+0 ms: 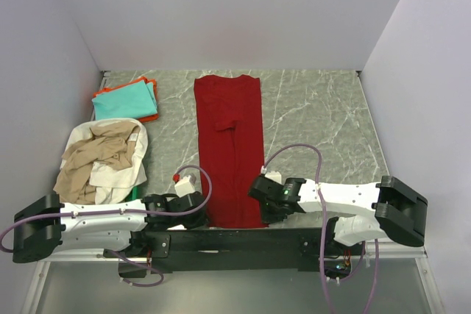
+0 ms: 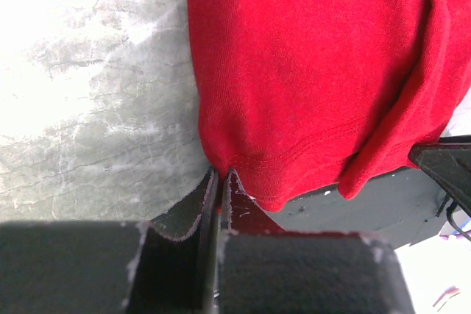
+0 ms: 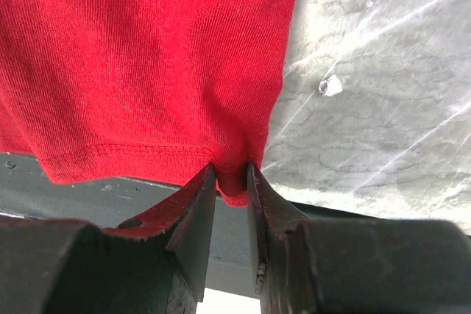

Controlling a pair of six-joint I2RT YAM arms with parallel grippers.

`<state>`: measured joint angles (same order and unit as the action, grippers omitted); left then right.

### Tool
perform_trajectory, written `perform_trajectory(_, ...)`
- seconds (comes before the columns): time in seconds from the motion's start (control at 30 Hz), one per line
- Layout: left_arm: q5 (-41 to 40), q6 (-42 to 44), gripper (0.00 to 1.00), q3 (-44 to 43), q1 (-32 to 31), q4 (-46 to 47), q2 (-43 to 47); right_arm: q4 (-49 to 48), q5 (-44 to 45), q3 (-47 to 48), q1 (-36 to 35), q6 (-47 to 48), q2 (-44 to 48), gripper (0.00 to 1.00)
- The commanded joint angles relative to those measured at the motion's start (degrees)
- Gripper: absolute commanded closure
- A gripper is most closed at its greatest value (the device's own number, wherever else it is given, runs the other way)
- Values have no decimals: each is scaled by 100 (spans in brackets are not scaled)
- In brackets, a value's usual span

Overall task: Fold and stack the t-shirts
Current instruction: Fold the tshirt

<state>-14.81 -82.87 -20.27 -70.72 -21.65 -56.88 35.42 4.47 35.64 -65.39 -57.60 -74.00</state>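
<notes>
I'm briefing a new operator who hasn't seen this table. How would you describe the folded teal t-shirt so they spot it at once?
On the grey marbled table, look to the far left corner, beyond the heap of beige and white shirts. The teal t-shirt lies folded there on an orange one, the only blue-green cloth; the dark red t-shirt is spread mid-table.

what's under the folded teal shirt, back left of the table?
An orange t-shirt: only its edges show past the teal t-shirt's far and right sides. The rest is covered, so its fold, and whether anything else lies beneath, cannot be seen.
</notes>
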Motion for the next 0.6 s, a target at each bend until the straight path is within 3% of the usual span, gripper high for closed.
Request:
perform_trajectory(0.0, 4, -62, 100, 102, -30, -410, -51, 167, 423, 154, -27, -40, -45, 73)
perform_trajectory(0.2, -48, -168, 100, 181, -30, -594, 186, 316, 502, 93, -27, -111, 174, 93)
perform_trajectory(0.57, -48, -273, 100, 261, -39, -779, 353, 404, 318, -180, -27, -286, 632, 94)
